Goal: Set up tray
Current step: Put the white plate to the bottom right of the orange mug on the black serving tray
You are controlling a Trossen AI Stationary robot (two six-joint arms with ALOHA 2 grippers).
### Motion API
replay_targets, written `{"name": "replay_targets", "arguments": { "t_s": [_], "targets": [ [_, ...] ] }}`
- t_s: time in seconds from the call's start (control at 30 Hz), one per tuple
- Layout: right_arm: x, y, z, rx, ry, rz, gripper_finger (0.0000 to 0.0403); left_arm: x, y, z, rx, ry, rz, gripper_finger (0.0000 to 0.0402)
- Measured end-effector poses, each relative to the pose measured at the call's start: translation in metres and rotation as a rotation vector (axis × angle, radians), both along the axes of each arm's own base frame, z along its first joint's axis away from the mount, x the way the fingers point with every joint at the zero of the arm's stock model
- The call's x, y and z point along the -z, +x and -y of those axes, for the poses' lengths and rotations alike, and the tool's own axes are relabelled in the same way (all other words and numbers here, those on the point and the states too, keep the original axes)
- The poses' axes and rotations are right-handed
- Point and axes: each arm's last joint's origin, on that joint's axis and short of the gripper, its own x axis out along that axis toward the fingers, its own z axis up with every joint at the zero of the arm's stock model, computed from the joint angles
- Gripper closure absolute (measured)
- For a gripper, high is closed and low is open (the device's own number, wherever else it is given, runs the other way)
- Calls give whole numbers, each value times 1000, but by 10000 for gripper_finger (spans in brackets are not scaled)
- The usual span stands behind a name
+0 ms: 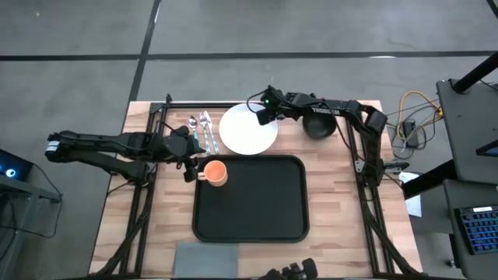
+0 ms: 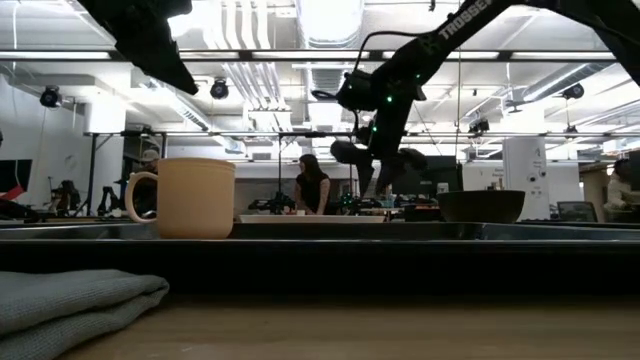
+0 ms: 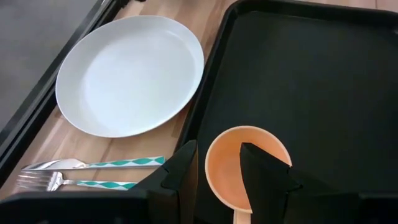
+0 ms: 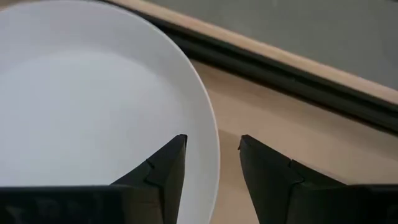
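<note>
Cutlery (image 1: 201, 130) beside plate (image 1: 247, 129) (mug (image 1: 215, 173) on tray (image 1: 250, 227)).

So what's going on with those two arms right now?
Left gripper at orange cup in tray. Right gripper open astride white plate rim. Nothing blocking.

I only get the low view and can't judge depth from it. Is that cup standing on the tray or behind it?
Observer: On it. The cup stands inside the tray, in the corner nearest the left arm.
Operator: And the plate?
Observer: The plate lies on the wooden table beside the tray, not on it.
Operator: Where is the right gripper?
Observer: The right gripper hangs open over the plate's rim.
</note>
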Motion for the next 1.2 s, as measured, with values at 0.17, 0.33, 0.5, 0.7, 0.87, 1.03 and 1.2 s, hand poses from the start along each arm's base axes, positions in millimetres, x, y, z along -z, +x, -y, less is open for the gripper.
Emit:
{"name": "replay_targets", "arguments": {
  "t_s": [0.17,0.33,0.5,0.7,0.87,1.03,1.2],
  "targets": [
    [14,2,2,3,16,-37,273,0,0,0,1,-1,0,300],
    [22,2,3,6,26,-53,276,0,0,0,2,-1,0,300],
    [28,2,3,6,37,-65,275,0,0,0,1,-1,0,300],
    [46,3,3,-1,103,-72,275,0,0,0,1,-1,0,300],
    [53,2,4,-10,118,-91,294,0,0,0,1,-1,-1,300],
    [44,0,4,-29,117,-81,377,0,0,0,1,-1,-1,300],
    [21,-5,1,-23,71,-74,392,0,0,0,1,-1,-1,300]
  ]
}}
